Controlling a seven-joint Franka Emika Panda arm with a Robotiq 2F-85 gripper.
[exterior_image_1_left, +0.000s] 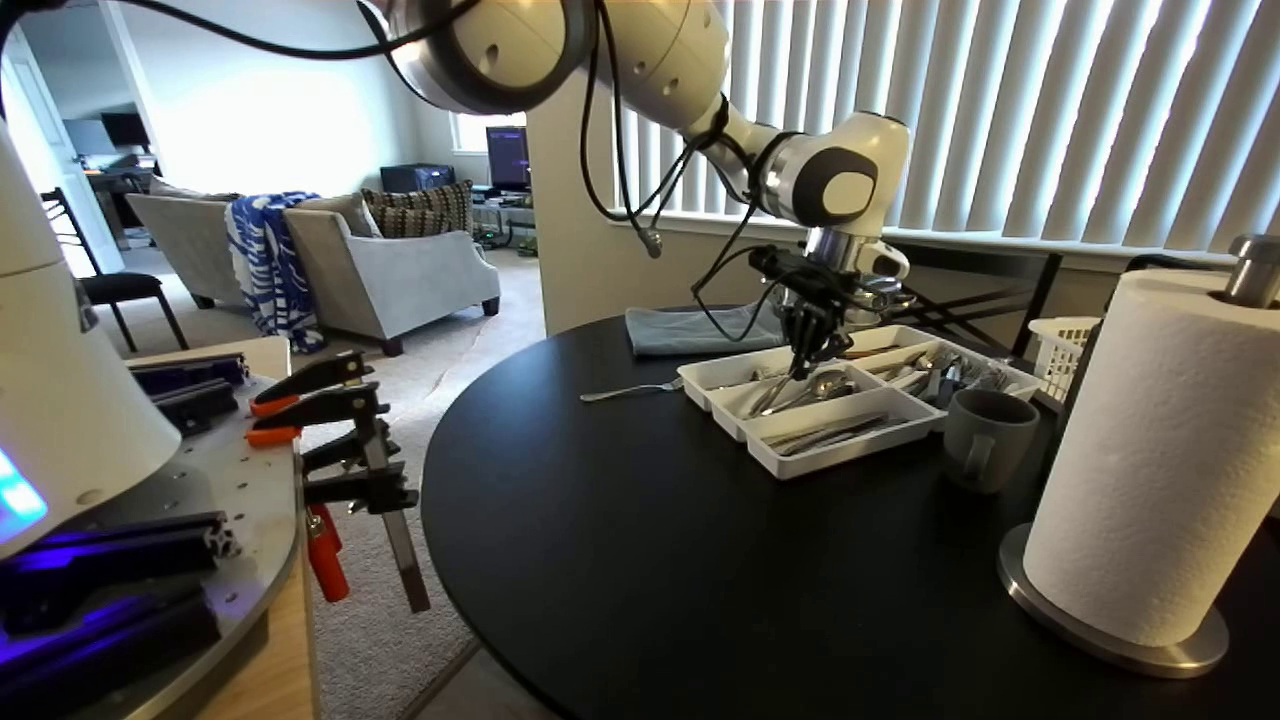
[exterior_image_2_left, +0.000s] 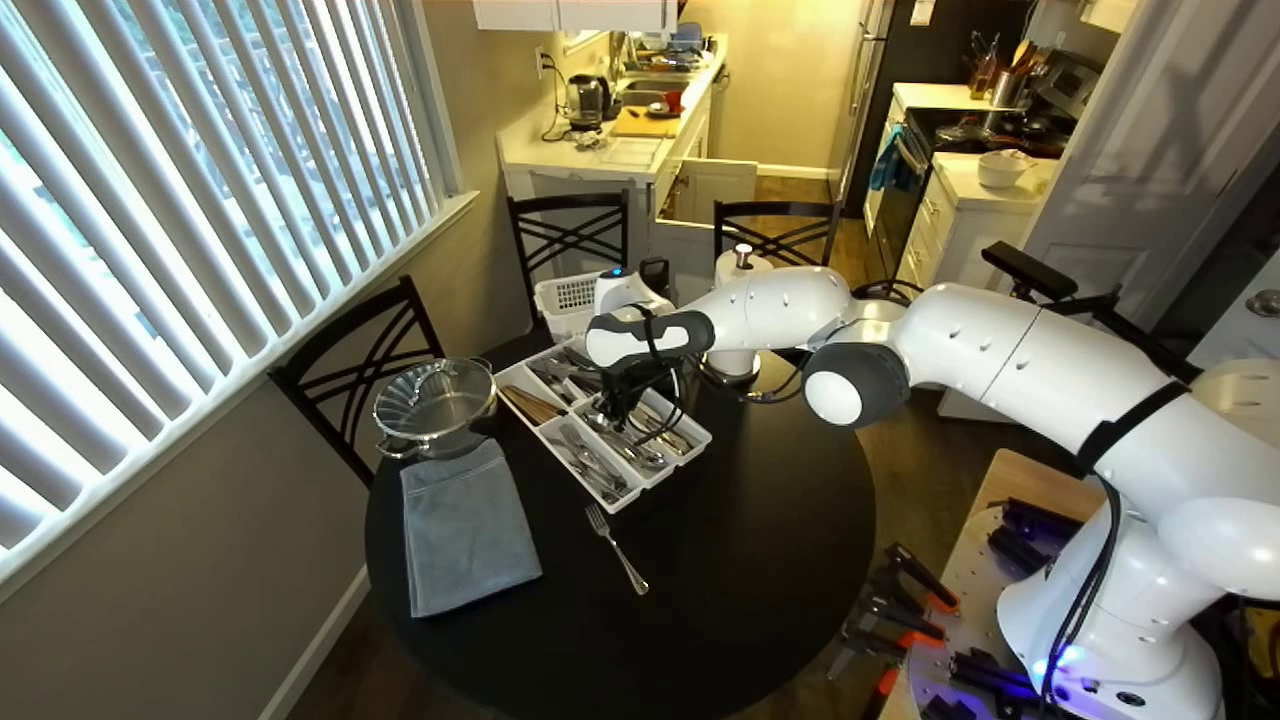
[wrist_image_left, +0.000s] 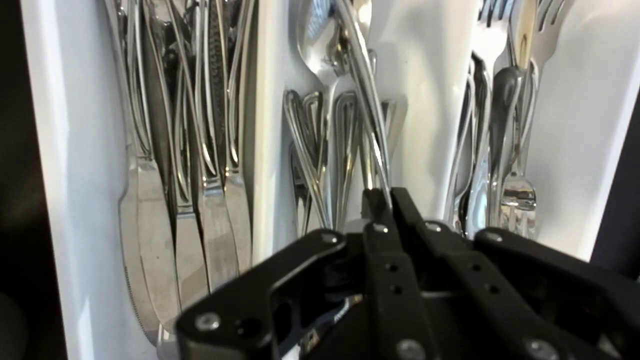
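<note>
At a round black table (exterior_image_1_left: 640, 560), holds a silver utensil (wrist_image_left: 371, 100) pinched at the tips of the nearly closed gripper (wrist_image_left: 390, 202), slanting above spoons (wrist_image_left: 316, 50) in a white tray (wrist_image_left: 75, 165), with knives (wrist_image_left: 150, 235) and forks (wrist_image_left: 491, 40) to either side.

The place is a home, seen at its dining spot: a round black table (exterior_image_1_left: 640, 560) with 3 dark chairs (exterior_image_2_left: 568, 203) near it, beside vertical blinds (exterior_image_1_left: 960, 120). In an exterior view, a grey sofa (exterior_image_1_left: 410, 285) with patterned cushions (exterior_image_1_left: 420, 208) and a blue-and-white throw (exterior_image_1_left: 270, 260) stands on carpet (exterior_image_1_left: 480, 345); a kitchen counter (exterior_image_2_left: 525, 155), a kettle (exterior_image_2_left: 585, 98), a white wall cupboard (exterior_image_2_left: 580, 14) and a stove (exterior_image_2_left: 903, 200) also appear in an exterior view.
</note>
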